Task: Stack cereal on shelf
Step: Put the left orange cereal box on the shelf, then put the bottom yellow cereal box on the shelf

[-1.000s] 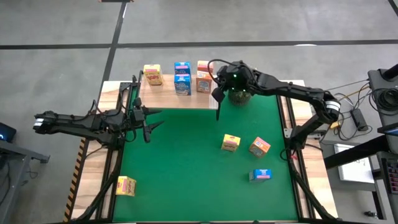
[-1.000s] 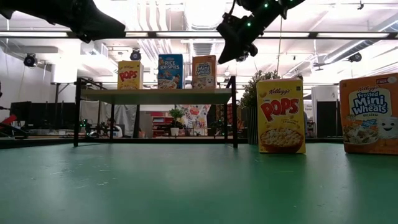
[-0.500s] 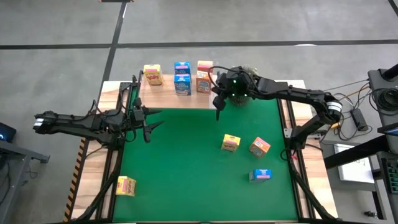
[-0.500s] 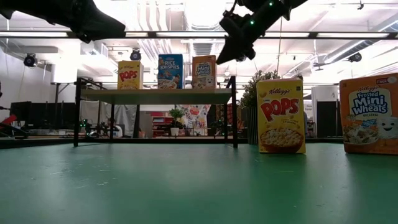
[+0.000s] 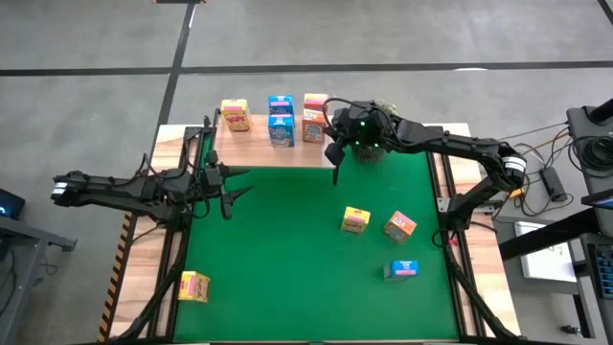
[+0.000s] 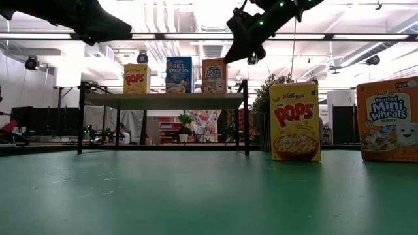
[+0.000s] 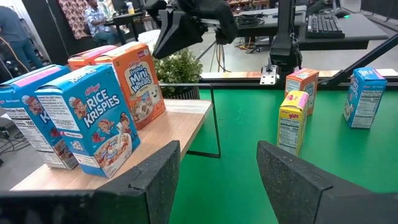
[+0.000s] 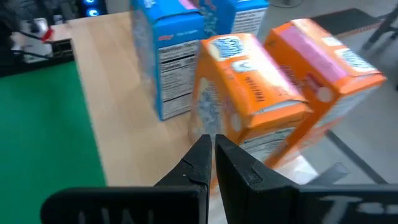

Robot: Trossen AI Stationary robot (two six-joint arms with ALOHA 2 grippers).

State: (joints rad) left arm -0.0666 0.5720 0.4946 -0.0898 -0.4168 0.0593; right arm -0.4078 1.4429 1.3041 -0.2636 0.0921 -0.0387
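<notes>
The shelf (image 5: 273, 144) stands at the tabletop's (image 5: 287, 268) far edge with 5 cereal boxes on it: 1 yellow box (image 5: 235, 115), 2 blue boxes (image 5: 281, 121), 2 orange boxes (image 5: 313, 119). The right gripper (image 5: 328, 128), fingers closed and empty, hangs just off the shelf's right end. The left gripper (image 5: 230, 193), fingers apart and empty, waits near the left edge. 4 boxes stand loose on the green mat: 3 toward the right edge, 1 yellow at the near-left corner (image 5: 194, 286).

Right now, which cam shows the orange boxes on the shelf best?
Right wrist view: both orange boxes fill the frame, one behind the other, past the shut right gripper. Left wrist shows their fronts at an angle. High view shows small tops and one front; low view one front.
</notes>
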